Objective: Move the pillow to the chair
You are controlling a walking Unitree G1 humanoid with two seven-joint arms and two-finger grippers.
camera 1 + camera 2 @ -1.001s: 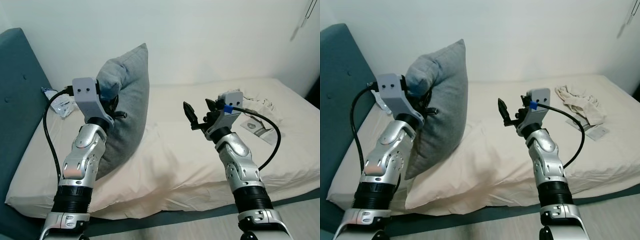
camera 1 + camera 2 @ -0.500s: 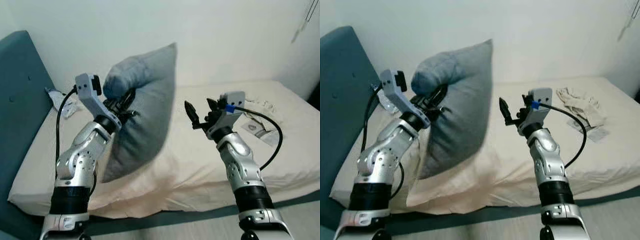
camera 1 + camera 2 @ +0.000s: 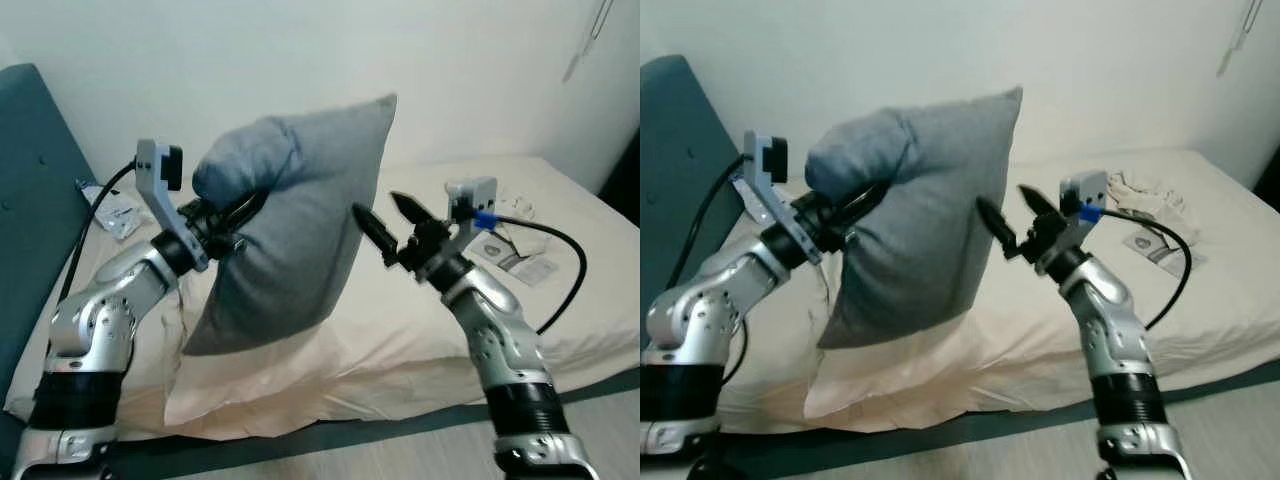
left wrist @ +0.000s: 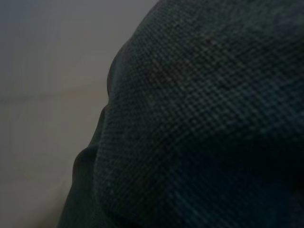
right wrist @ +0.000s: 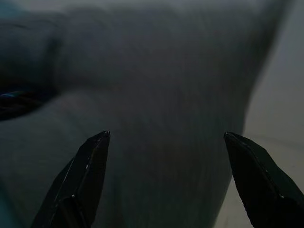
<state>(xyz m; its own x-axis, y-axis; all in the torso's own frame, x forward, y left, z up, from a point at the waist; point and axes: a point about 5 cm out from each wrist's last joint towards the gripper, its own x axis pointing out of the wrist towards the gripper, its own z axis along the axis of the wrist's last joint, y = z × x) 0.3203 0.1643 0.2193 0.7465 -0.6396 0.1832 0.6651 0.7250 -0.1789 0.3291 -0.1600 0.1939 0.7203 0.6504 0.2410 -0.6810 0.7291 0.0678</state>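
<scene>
Grey pillow hanging clear above the bed, pinched at its 9 o'clock edge by the left gripper, jaws clamped on fabric. Right gripper at 3 o'clock, jaws wide, just beside the cloth. Best to close on that edge before carrying.

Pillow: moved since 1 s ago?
Yes. The pillow, gripped by the left end effector, has swung toward the robot's right, away from the headboard, off the bed and up to the open right end effector.
</scene>
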